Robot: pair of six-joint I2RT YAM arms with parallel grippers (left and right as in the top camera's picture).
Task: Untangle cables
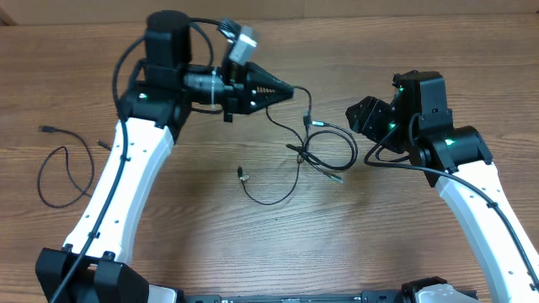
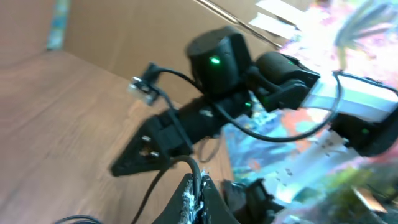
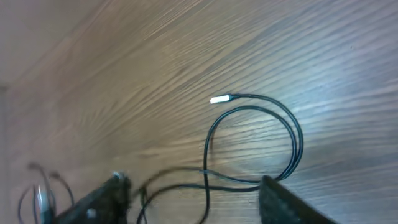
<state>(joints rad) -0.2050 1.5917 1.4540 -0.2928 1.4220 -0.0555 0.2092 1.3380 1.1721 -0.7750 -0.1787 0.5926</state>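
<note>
**Risk: pulled cord drags the whole knot instead of freeing it**

Left gripper (image 1: 282, 89) closed, tip pinching one strand of the cables (image 1: 324, 151); the cord runs from its tip down to the bunch just below and ahead of it. Left wrist view confirms a thin black cord leaving the closed tip (image 2: 198, 180).

Right gripper (image 1: 360, 118) jaws apart, holding nothing, just beside the bunch on its far side. Right wrist view: a loop with a silver plug (image 3: 221, 99) lies on the surface (image 3: 124, 74) between and ahead of its fingers.

One separate cord (image 1: 63, 172) lies well apart, behind the left gripper.

Judged hazards:
- Left lifts with nothing anchoring the bunch: knot tightens and travels.
- Right closes on two overlapped strands; loops cross there.
- Thin cord slips from the pinch.
</note>
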